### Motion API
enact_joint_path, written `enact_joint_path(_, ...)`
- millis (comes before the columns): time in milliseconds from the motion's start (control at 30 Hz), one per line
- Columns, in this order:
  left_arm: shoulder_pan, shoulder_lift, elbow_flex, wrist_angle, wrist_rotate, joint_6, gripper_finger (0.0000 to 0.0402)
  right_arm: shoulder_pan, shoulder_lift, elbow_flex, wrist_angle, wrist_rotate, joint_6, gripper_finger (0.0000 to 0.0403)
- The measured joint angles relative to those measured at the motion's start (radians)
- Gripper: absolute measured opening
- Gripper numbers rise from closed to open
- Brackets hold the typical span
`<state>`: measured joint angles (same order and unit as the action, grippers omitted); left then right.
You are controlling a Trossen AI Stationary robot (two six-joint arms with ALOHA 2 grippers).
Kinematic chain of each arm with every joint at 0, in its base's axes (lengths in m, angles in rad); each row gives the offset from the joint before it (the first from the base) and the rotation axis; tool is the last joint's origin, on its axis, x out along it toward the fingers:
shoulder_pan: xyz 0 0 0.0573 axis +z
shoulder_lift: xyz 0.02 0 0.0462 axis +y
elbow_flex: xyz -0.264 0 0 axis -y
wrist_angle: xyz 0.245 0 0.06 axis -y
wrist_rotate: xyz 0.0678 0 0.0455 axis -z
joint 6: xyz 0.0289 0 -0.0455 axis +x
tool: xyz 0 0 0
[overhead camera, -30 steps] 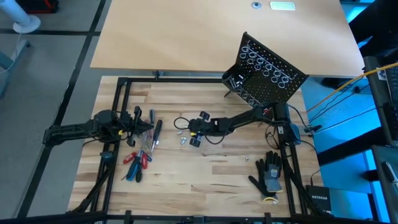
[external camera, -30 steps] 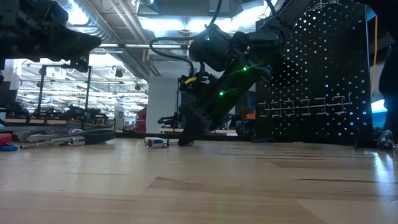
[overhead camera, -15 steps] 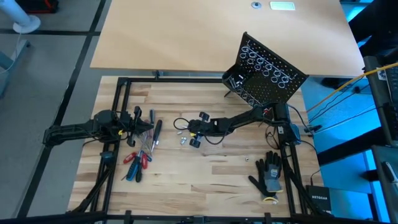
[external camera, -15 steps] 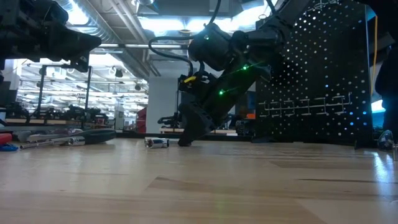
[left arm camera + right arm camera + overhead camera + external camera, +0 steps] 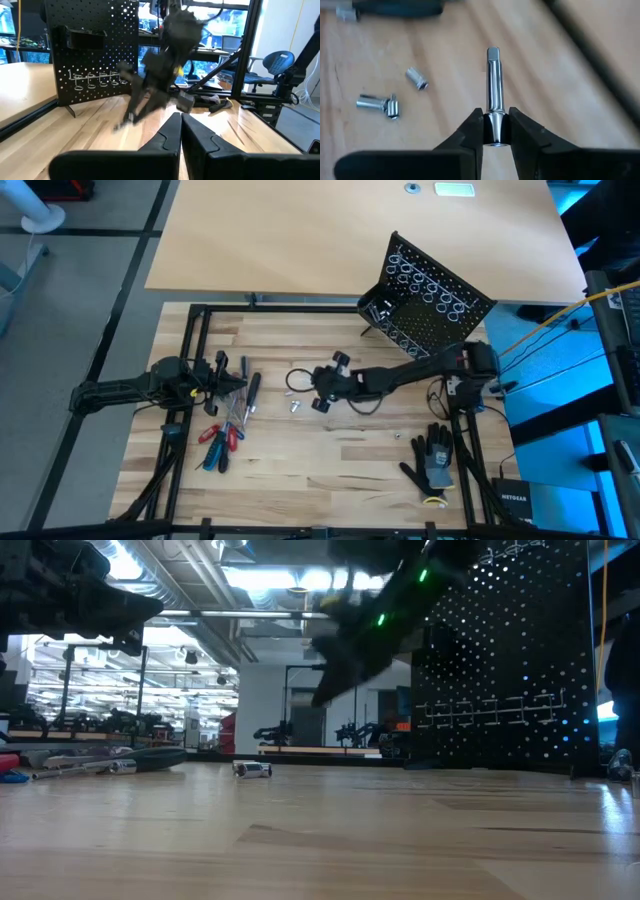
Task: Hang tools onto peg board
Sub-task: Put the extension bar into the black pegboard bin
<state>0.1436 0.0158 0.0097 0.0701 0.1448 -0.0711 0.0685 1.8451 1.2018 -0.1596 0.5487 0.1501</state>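
We see the right end effector (image 5: pixel 491 131) clamped on a silver metal bit (image 5: pixel 493 90) — raised above the worktop (image 5: pixel 330 470), peg board (image 5: pixel 430 305) at one o'clock.

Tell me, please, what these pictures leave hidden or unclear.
- Low view: the right gripper is motion-blurred, its silver metal bit indistinct.
- Right wrist view: the bit's lower end is hidden between the fingers.
- High view: the black perforated peg board's wire rings are too small to count; whether any tool hangs is unclear.
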Motion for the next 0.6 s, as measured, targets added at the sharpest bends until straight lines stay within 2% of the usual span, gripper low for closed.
enact_joint_path(167,0.000,0.000,0.000,0.001,0.000,0.000,0.0001,0.039,-0.167,0.001,-0.115,0.197,-0.026,0.0079)
enact_joint_path(367,0.000,0.000,0.000,0.002,0.000,0.000,0.0001,0.022,-0.351,0.002,-0.230,0.414,-0.033,0.0077)
enact_joint_path(600,0.000,0.000,0.000,0.003,0.000,0.000,0.0001,-0.054,-0.464,0.003,-0.326,0.551,-0.053,0.0080)
